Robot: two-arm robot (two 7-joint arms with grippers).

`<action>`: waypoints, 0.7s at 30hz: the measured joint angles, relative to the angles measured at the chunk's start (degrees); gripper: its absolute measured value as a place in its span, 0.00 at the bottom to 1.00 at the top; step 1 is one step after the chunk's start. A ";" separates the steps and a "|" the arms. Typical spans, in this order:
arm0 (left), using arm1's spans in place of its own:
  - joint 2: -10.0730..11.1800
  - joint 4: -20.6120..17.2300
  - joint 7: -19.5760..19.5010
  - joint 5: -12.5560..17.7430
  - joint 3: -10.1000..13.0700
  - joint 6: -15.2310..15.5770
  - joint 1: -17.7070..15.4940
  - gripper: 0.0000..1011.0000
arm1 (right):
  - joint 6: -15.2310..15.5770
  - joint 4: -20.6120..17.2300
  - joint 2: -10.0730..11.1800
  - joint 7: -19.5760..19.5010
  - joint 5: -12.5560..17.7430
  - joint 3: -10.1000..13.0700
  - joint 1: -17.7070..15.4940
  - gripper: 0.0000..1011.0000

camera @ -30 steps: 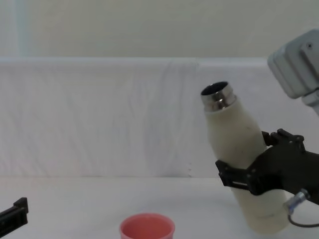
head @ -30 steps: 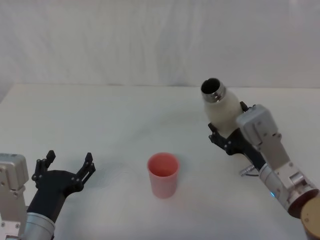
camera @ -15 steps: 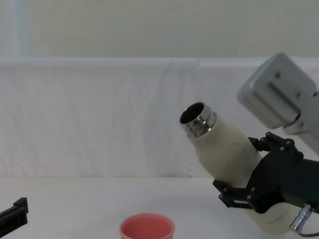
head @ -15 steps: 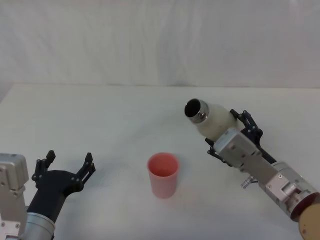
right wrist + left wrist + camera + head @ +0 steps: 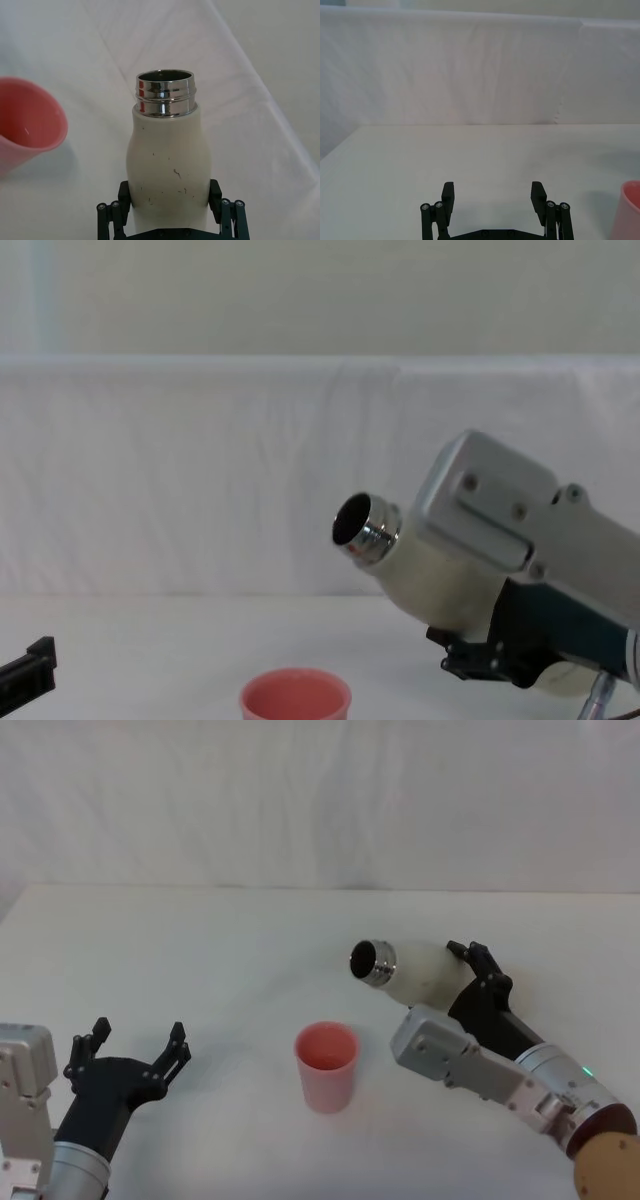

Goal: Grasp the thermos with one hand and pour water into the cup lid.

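The cream-white thermos [image 5: 415, 972] is held off the table, tipped far over so that its open steel neck [image 5: 373, 960] points left and a little up. My right gripper [image 5: 447, 982] is shut on its lower body, one black finger [image 5: 215, 192] on each side. The salmon-pink cup lid [image 5: 326, 1065] stands upright on the table, below the neck and slightly to its left. No water is visible leaving the thermos [image 5: 430, 575] above the cup lid [image 5: 295, 697]. At the near left, low over the table, my left gripper [image 5: 139, 1032] rests open and holds nothing.
The white table [image 5: 230, 950] runs back to a white cloth wall [image 5: 320, 800]. My right wrist housing [image 5: 500, 510] hangs over the thermos body. The cup lid's rim [image 5: 631, 210] lies to the right of my left gripper [image 5: 492, 192].
My right wrist has rolled over, tipping the thermos from leaning to nearly level. Its neck has dropped and moved left toward the cup lid. The left arm has stayed still.
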 joint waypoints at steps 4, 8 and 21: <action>0.00 0.00 0.00 0.00 0.00 0.00 0.00 0.99 | 0.18 0.25 0.25 0.00 -2.53 -0.66 0.23 0.95; 0.00 0.00 0.00 0.00 0.00 0.00 0.00 0.99 | 0.29 0.31 0.45 0.00 -4.23 -1.10 0.27 0.95; 0.00 0.00 0.00 0.00 0.00 0.00 0.00 0.99 | 0.54 0.27 0.87 0.25 -7.38 -1.57 0.13 0.95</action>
